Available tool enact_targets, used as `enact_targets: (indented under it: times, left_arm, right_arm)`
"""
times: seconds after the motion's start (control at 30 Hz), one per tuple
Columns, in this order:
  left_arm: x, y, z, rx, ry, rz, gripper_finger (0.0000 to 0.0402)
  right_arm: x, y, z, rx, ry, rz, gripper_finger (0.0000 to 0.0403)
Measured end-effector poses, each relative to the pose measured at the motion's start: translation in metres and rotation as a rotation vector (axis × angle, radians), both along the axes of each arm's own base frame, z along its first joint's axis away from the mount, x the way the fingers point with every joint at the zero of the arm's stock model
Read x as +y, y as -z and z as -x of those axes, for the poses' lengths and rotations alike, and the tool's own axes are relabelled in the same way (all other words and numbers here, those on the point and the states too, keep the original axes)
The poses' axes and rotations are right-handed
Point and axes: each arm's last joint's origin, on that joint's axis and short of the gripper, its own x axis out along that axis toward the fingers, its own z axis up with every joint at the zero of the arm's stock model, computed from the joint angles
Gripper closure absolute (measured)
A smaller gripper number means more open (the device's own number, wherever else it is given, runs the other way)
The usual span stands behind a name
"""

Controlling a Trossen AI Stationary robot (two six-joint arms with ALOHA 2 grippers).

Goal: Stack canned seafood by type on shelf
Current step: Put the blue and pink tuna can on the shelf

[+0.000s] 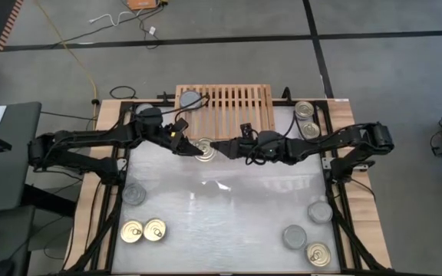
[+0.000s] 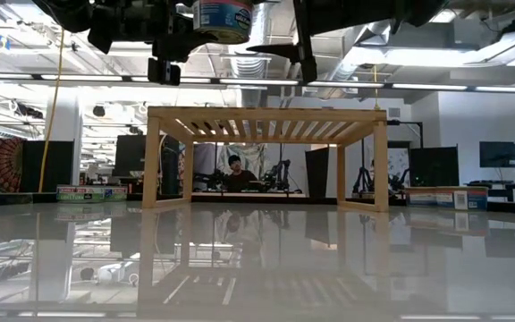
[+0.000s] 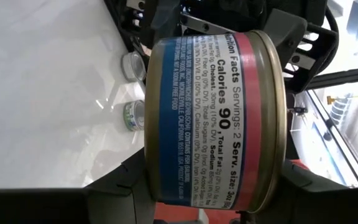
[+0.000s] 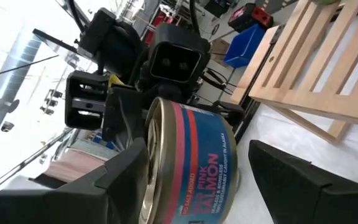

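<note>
Left end effector (image 1: 190, 145) pinches a salmon can (image 1: 203, 148); right end effector (image 1: 222, 148), spread, flanks it.

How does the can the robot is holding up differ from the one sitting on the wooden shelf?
The held salmon can has a gold pull-ring top; the shelf can is plain grey. The first hangs in the left gripper, the second rests on the shelf slats. Both are small round tins.

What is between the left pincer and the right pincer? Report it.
One round gold-topped tin with a blue and red label, gripped by the left pincer; the high view shows it.
</note>
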Motion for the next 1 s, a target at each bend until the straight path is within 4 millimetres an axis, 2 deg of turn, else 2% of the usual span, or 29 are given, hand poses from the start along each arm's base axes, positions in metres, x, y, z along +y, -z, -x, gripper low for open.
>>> enact_targets:
  times: [0.33,0.8,1.0]
  left_arm:
    - [0.009,0.0,0.002,0.005,-0.076,-0.003,0.0208]
    - [0.012,0.002,0.002,0.034,-0.166,0.018,0.0207]
    - [0.014,0.004,0.002,0.055,-0.205,0.038,0.0207]
  right_arm:
    - [-0.007,0.001,-0.001,0.007,0.005,0.0,0.0141]
    - [-0.015,0.002,0.0,0.014,0.023,0.003,0.0274]
    - [-0.021,0.003,0.0,0.015,0.031,0.002,0.0295]
